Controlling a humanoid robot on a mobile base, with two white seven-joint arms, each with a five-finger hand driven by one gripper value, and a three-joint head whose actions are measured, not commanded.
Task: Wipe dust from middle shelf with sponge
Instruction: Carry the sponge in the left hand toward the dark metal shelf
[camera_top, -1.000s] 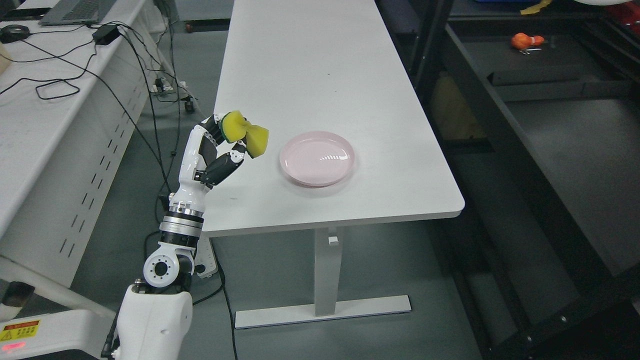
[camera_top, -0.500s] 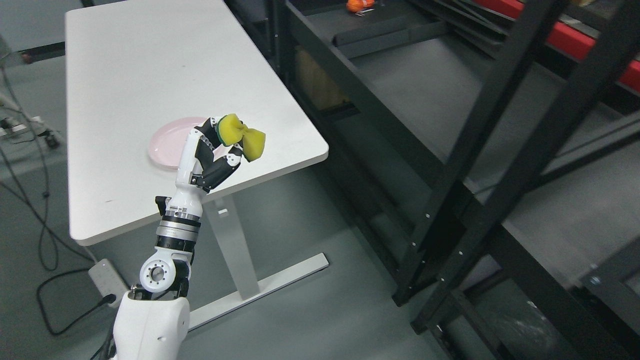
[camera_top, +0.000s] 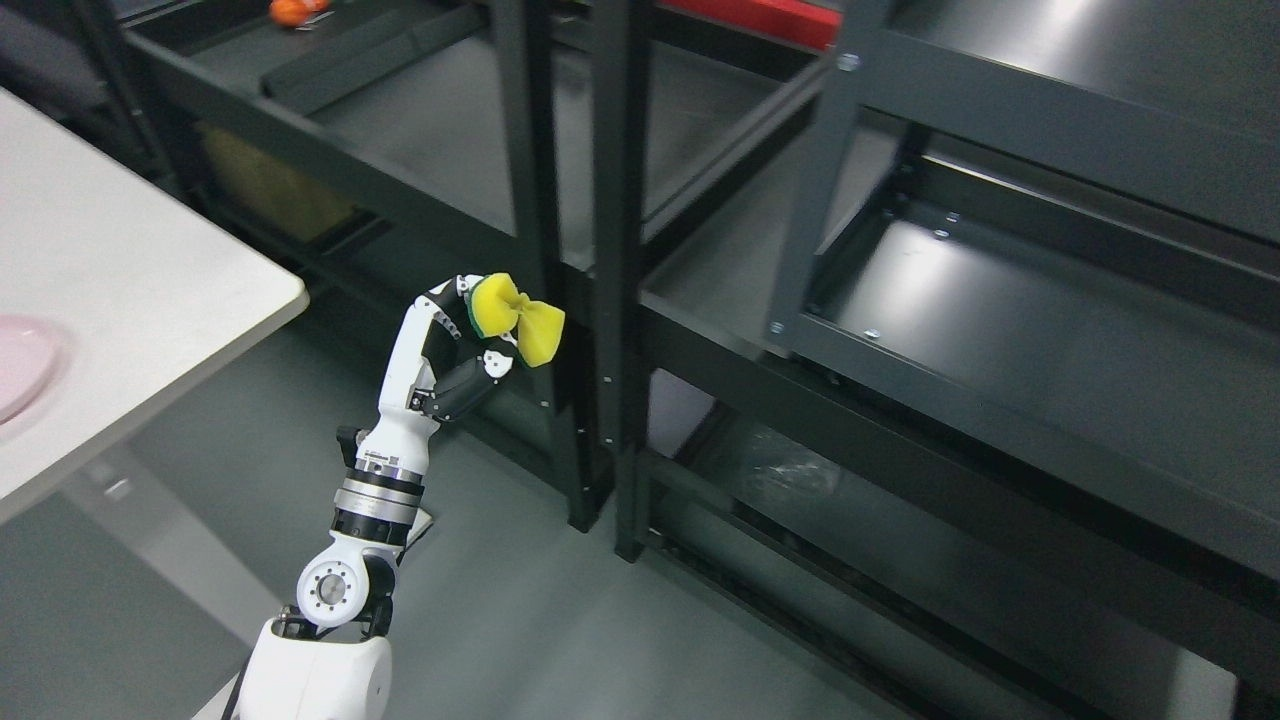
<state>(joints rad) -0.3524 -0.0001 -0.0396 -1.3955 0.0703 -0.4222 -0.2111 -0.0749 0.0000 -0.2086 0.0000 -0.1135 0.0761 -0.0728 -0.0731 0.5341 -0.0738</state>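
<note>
Left hand (camera_top: 452, 352), white and black with jointed fingers, comes up from the lower left and is clamped on a yellow sponge with a green scrubbing layer (camera_top: 518, 320). Sponge pinched at its middle so both ends flare out like a bow tie. Sponge is held in the air, in front of a black metal upright post (camera_top: 530, 200) of a black metal shelving rack; whether it touches the post cannot be told. It touches no shelf board. Right arm does not show.

Just right of the post, a second black upright (camera_top: 615, 250). Beyond it, the dark grey shelf boards: a middle-level board (camera_top: 1000, 340) at right, glossy with light glare, a lower board (camera_top: 800, 560) under it. Further back at upper left, another shelf board with a small orange object (camera_top: 290, 11) on it, too small to identify.

At the left edge, corner of a white rectangular table (camera_top: 150, 300) with the rim of a pink round plate (camera_top: 20, 365) on it, well apart from hand. Grey floor (camera_top: 500, 620) below.
</note>
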